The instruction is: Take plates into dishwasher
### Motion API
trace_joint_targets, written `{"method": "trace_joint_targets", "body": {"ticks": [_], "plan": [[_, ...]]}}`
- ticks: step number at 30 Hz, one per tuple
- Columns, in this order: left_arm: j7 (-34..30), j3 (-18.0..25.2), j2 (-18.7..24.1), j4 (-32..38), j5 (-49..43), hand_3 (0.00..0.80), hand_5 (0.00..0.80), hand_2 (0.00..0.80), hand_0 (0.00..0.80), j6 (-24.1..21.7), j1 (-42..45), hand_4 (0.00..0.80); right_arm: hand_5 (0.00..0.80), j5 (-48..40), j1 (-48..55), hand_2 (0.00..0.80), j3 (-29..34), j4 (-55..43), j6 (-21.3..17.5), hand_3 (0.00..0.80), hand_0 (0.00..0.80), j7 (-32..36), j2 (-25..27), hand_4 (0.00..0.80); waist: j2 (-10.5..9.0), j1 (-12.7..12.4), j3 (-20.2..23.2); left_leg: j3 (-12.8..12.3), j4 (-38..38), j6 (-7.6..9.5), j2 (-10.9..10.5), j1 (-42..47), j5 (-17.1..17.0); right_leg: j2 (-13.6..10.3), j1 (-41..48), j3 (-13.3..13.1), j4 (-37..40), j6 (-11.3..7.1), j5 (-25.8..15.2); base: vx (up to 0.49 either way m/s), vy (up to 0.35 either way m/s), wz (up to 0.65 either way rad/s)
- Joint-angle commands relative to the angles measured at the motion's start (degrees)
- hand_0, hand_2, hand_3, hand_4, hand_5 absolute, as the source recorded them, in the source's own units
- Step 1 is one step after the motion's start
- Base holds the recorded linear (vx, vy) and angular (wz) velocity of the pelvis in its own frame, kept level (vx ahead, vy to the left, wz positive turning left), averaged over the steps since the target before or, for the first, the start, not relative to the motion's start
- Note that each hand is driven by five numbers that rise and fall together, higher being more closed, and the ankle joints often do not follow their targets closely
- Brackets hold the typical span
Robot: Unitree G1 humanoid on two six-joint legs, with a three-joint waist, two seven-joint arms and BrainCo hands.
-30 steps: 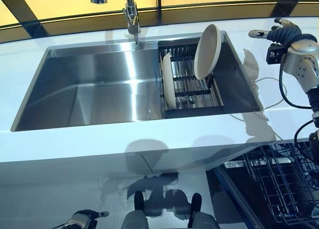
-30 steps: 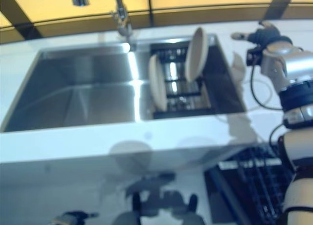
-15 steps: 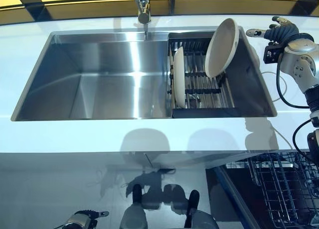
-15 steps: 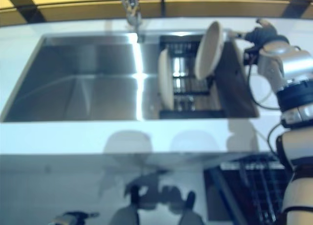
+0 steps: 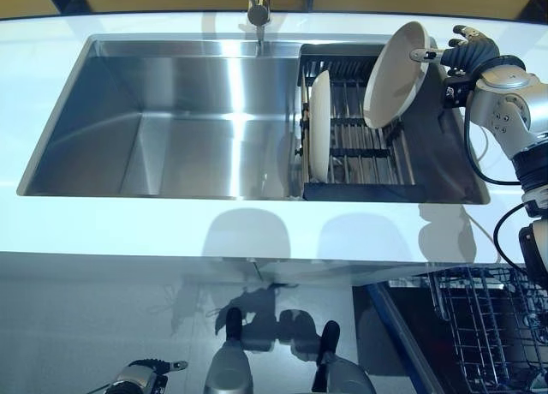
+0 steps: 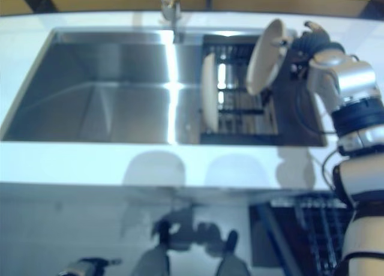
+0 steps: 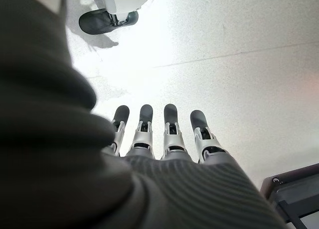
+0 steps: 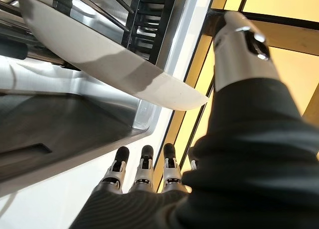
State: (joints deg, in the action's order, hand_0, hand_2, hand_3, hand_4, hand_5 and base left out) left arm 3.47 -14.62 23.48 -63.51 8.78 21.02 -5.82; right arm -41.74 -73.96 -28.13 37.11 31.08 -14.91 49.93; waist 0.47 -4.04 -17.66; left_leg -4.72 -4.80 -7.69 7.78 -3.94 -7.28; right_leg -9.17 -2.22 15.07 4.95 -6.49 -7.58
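Observation:
Two cream plates stand in a dark rack point(image 5: 360, 188) in the right part of the steel sink point(image 5: 171, 111). One plate point(image 5: 319, 137) stands upright on edge at the rack's left. The other plate point(image 5: 396, 74) leans at the back right. My right hand point(image 5: 469, 56) is at that leaning plate's upper rim, open. In the right wrist view the plate's edge point(image 8: 109, 59) lies between the thumb point(image 8: 239, 45) and the straight fingers point(image 8: 142, 169), with no grip on it. My left hand point(image 5: 141, 379) hangs low over the floor, with straight fingers point(image 7: 169, 129) and nothing in it.
A faucet point(image 5: 258, 4) stands behind the sink's middle. The white counter point(image 5: 171, 231) runs along the sink's front. Below it at the lower right, the open dishwasher's wire rack point(image 5: 484, 325) sticks out.
The camera has tilted, shifting the whole scene up and right. My right hand has moved left from over the counter to the leaning plate's rim, its thumb now in front of the plate.

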Motion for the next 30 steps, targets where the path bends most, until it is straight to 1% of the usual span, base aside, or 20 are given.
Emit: {"method": "trace_joint_targets", "body": {"ticks": [1,30], "plan": [[0.1,-2.9,2.6,-2.1,0.8,0.000,0.000,0.000,0.000,1.1,-2.3,0.000,0.000,0.4,-6.3,0.000,-2.5,-2.5,-3.7,0.000,0.000,-1.1,2.1,0.000,-2.29,-0.4,0.8,-0.2,-0.2,-0.01,-0.8,-0.2,0.8,-0.9,0.7,-1.2,0.1,-1.87,1.7,0.000,0.000,0.00],[-0.2,-3.5,2.7,-2.1,2.2,0.000,0.000,0.000,0.000,2.5,-4.8,0.000,0.000,2.4,-6.1,0.000,-2.8,-1.8,-2.6,0.000,0.000,-0.8,0.4,0.000,-2.01,-0.1,-0.7,-0.4,-0.2,0.20,-0.9,-1.0,0.6,-0.9,-0.3,-1.6,0.1,-1.81,1.3,0.000,0.000,0.00]]}}
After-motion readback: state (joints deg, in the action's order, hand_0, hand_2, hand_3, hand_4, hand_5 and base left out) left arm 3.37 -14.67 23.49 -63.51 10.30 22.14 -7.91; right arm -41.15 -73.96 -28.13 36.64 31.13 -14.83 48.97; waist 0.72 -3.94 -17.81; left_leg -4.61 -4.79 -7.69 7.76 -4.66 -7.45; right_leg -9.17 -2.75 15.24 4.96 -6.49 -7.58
